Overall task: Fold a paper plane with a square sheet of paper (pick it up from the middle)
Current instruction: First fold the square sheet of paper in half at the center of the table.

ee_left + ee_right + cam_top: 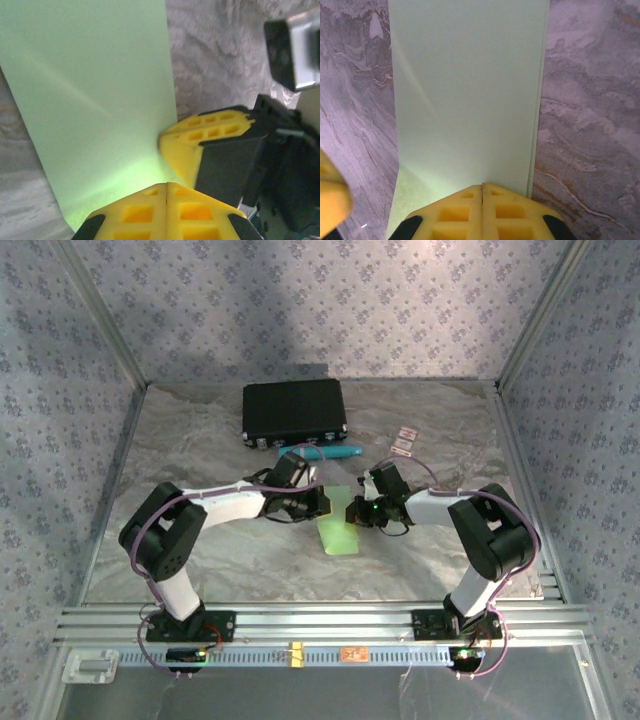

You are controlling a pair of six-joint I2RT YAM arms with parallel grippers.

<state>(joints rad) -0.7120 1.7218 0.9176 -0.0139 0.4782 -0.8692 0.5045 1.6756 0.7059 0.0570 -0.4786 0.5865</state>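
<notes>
Your left hand [166,187] and right hand [482,187] are both closed, the right hand's tips against the folded sheet of paper [338,532] mid-frame on the desk [200,440].

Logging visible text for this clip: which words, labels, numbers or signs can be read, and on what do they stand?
No text here can be read.
The red-and-white cards: print too small to read.
The orange tag: blurred, unreadable.
The green paper and the black case: no marks seen.
</notes>
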